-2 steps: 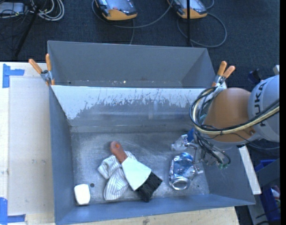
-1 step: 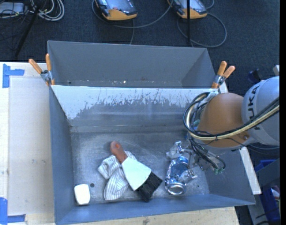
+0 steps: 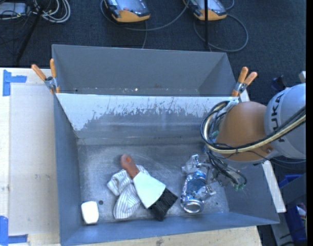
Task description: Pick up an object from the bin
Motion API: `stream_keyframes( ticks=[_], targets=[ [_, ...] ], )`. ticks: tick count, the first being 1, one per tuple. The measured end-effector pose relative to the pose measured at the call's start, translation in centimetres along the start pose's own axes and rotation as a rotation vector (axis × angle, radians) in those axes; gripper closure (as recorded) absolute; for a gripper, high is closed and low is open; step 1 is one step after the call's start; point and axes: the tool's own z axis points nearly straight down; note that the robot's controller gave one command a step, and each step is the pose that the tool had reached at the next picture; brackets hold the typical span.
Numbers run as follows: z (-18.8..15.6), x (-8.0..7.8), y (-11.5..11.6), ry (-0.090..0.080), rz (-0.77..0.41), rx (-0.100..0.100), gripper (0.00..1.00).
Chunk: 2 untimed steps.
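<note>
The arm enters from the right, its orange-covered wrist and looped cables hanging over the bin's right side, and the gripper (image 3: 199, 174) is lowered to the floor in the near right corner. Whether the tool is spread or pressed together cannot be told. Directly beneath it, touching or nearly so, lies a shiny silver-and-blue object (image 3: 192, 201), crumpled in look; its kind cannot be told. Just left lies a white brush (image 3: 150, 189) with black bristles and a reddish handle, resting on a striped grey cloth (image 3: 123, 199). A cream block (image 3: 89, 212) sits near left. The grey metal bin (image 3: 141, 81) shows scuffed walls; dark flooring lies beyond.
</note>
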Motion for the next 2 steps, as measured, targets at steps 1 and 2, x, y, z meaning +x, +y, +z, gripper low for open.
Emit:
stream_keyframes(
  ticks=[1, 2],
  targets=[
    [-3.9, -0.2, -0.2, 0.003, 0.005, -0.002, 1.0],
    [-6.4, -0.9, -0.4, -0.014, 0.005, 0.005, 1.0]
  ],
)
